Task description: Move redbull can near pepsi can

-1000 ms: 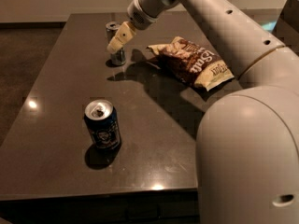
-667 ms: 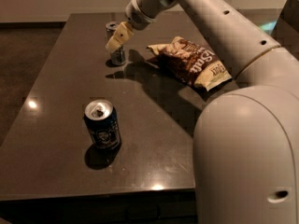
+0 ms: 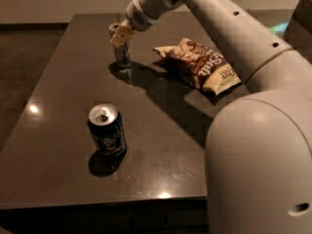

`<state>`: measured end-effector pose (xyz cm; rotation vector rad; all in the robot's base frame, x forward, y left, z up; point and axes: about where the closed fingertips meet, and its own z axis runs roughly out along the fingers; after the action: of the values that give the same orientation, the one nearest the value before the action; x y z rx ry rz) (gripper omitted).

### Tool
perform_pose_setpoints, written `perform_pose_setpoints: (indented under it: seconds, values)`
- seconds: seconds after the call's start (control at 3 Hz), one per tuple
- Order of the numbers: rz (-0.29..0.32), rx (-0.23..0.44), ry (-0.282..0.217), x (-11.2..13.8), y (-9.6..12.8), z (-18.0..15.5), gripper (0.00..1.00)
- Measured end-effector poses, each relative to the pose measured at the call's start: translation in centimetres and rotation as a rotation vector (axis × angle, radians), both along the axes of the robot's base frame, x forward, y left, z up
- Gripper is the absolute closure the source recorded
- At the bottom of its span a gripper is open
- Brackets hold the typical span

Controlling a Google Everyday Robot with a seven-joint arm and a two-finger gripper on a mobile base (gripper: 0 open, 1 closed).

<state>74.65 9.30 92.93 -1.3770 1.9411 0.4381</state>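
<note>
The redbull can (image 3: 122, 56), tall, slim and silver-grey, stands upright on the dark table (image 3: 63, 82) at the far left. My gripper (image 3: 121, 35) is right at the can's upper part, reaching in from the right and covering part of it. The pepsi can (image 3: 107, 131), short, dark blue with a silver top, stands upright nearer the front of the table, well apart from the redbull can.
A brown and white chip bag (image 3: 199, 65) lies on the table to the right of the redbull can. My arm (image 3: 229, 28) crosses above the bag. My base (image 3: 258, 165) fills the lower right.
My gripper has shifted slightly at the redbull can. Both cans and the bag stand where they were.
</note>
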Motion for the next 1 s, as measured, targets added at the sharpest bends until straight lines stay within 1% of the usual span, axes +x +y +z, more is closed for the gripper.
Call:
perform_pose_setpoints:
  seconds: [0.33, 0.67, 1.0]
  values:
    - [0.049, 0.043, 0.000, -2.6, -0.2, 1.0, 0.91]
    - [0.099, 0.045, -0.018, -5.3, -1.2, 2.3, 1.00]
    - [0.169, 0.023, -0.026, -9.8, -3.4, 3.6, 1.00]
